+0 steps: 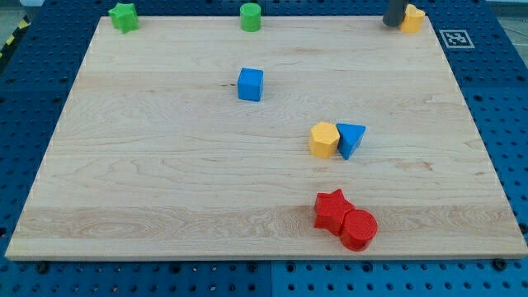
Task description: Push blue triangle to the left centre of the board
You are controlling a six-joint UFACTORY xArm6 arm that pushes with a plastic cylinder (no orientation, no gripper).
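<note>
The blue triangle [351, 139] lies right of the board's centre, touching a yellow hexagon block [324, 139] on its left side. My tip [391, 22] is a dark rod end at the view's top right, right beside a yellow block [412, 18] at the board's top edge. The tip is far from the blue triangle, up and to its right.
A blue cube [251, 84] sits above centre. A green star [124, 17] and a green cylinder [251, 16] stand at the top edge. A red star [332, 209] touches a red cylinder [359, 229] near the bottom edge. The wooden board [148, 165] lies on a blue pegboard.
</note>
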